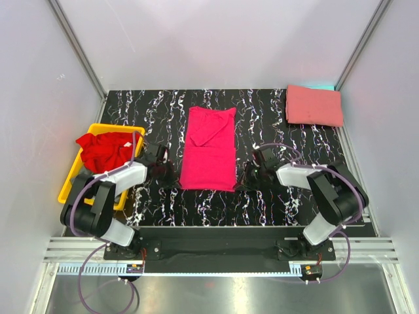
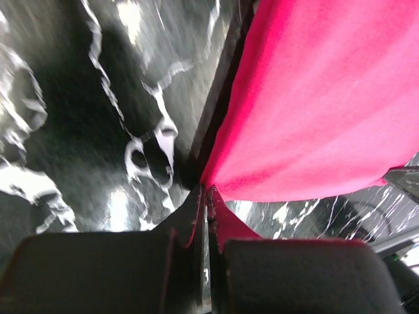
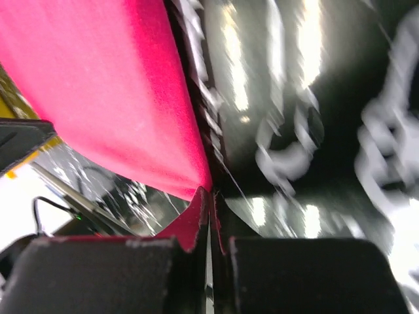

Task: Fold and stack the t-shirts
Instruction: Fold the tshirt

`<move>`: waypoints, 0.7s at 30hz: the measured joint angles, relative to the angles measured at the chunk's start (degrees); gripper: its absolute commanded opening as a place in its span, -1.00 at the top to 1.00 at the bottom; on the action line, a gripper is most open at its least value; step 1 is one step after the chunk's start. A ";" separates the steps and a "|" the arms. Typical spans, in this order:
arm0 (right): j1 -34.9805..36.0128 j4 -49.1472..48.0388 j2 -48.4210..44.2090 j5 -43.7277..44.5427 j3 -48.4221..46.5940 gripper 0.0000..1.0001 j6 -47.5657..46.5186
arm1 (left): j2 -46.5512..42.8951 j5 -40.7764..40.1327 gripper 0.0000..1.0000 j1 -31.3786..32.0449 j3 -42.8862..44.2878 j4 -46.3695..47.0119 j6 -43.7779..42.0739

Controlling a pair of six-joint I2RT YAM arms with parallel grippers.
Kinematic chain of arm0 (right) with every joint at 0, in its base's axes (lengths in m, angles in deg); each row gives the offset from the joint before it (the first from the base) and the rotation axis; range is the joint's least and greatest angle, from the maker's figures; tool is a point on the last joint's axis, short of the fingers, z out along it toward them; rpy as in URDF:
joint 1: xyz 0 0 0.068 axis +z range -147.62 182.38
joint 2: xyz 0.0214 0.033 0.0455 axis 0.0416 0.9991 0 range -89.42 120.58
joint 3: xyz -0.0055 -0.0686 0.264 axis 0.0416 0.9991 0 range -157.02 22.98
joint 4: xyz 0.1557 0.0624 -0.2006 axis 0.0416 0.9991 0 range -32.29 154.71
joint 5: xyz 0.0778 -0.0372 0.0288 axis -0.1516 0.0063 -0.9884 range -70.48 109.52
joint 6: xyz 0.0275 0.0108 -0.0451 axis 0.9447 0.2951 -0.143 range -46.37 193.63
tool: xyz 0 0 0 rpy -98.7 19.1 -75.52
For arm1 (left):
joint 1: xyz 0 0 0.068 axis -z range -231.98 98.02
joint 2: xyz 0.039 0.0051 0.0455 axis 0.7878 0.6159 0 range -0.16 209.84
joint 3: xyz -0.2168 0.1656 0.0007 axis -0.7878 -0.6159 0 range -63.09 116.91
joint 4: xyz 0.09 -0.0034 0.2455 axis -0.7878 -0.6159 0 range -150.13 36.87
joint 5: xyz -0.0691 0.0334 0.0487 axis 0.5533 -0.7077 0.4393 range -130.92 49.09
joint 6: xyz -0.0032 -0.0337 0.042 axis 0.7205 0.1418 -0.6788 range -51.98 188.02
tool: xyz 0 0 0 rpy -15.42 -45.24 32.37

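Left gripper [image 2: 206, 196] and right gripper [image 3: 209, 196] are each clamped tight on a near corner of the magenta t-shirt [image 1: 208, 154], which we see lying lengthwise at the centre of the table [image 1: 281, 196]; the salmon t-shirt [image 1: 314, 104] sits folded at 1 o'clock.

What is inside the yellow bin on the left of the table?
A crumpled red t-shirt lies in the yellow bin. Anything beneath the shirt is covered and cannot be seen.

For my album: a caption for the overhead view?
Left gripper and right gripper pinch a magenta t-shirt; red t-shirt in yellow bin, salmon t-shirt folded.
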 measured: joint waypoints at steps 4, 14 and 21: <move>0.07 3.80 -6.27 1.09 4.42 1.00 -0.98 | -4.15 0.17 1.00 4.00 -2.23 -1.88 0.66; 0.79 12.17 -17.55 2.64 9.22 0.71 -1.68 | -12.83 0.00 1.00 12.37 -9.77 -2.58 6.05; 2.01 14.86 -21.62 3.89 11.65 0.11 -0.63 | -13.31 0.39 1.00 14.99 -12.24 0.26 8.83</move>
